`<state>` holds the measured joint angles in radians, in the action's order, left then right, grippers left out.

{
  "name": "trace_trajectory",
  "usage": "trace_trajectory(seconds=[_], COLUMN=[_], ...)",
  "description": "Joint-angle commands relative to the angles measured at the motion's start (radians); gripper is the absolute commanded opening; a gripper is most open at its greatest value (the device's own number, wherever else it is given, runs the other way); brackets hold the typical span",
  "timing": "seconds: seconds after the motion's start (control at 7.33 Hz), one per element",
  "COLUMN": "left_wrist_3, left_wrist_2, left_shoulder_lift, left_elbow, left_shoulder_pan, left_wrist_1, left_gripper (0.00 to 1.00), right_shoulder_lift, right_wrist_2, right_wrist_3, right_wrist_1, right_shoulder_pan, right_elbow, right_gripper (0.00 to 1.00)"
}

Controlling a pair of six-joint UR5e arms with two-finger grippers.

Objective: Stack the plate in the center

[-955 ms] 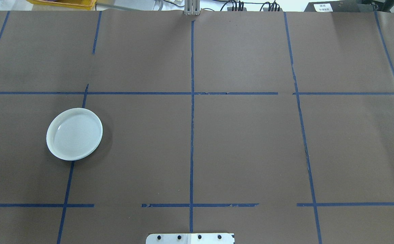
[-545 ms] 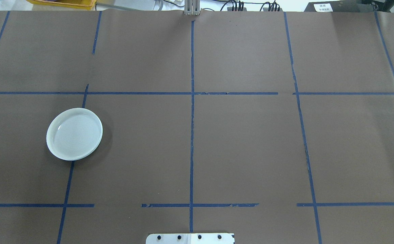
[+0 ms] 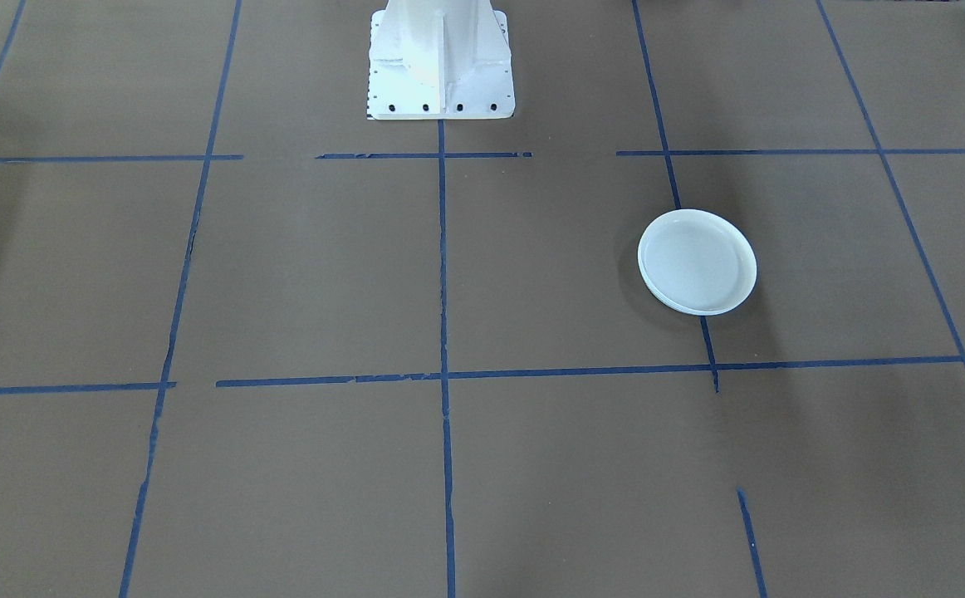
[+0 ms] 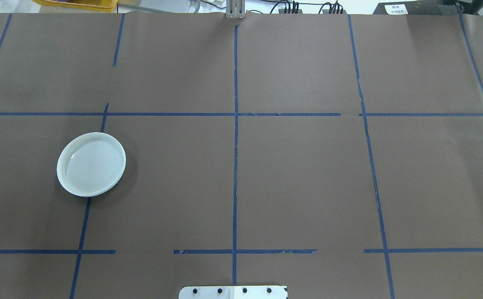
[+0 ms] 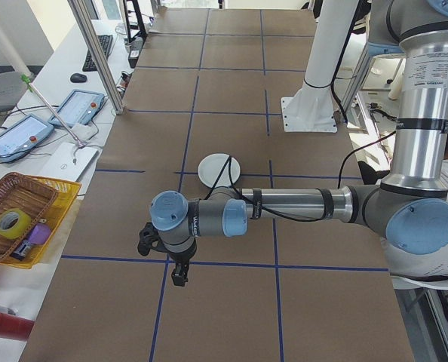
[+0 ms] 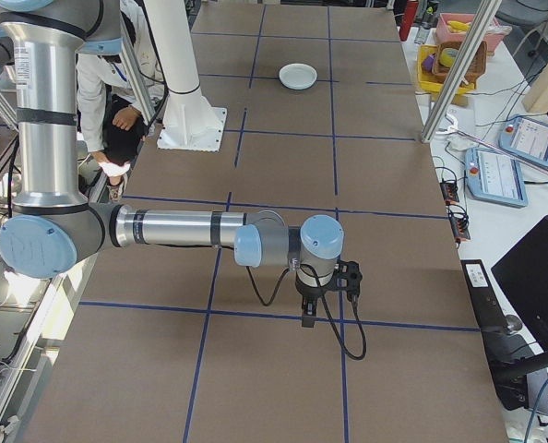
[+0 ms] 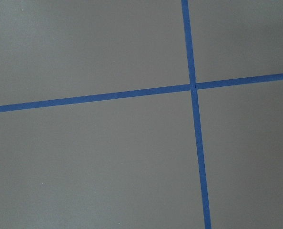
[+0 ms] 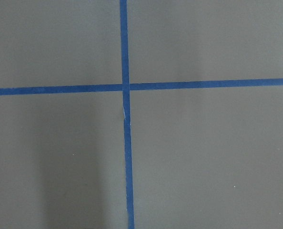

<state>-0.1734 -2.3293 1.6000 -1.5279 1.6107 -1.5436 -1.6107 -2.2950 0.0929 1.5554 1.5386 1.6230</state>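
One pale plate lies flat on the brown tabletop, on the robot's left side, covering a blue tape line and well apart from the middle tape crossing. The left gripper and right gripper appear only in the side views, each hanging above a tape crossing at its own end of the tabletop. Whether either pair of jaws is released or clenched cannot be told; neither is near the plate.
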Motion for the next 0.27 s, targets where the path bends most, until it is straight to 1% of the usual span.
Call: trace_trajectory(seconds=[0.0, 0.14], left_wrist_3=[0.000, 0.000], left_wrist_2=[0.001, -0.001], left_shoulder_lift=[0.000, 0.000], left_elbow=[0.000, 0.000], left_shoulder_pan=[0.000, 0.000], left_wrist_1=[0.000, 0.000], left_gripper=[1.00, 1.00], right_shoulder_lift=[0.000, 0.000], right_wrist_2=[-0.001, -0.001], right_wrist_3=[0.001, 0.001], right_wrist_1=[-0.002, 0.000], right_shoulder_pan=[0.000, 0.000], right_elbow=[0.000, 0.000], right_gripper=[1.00, 1.00])
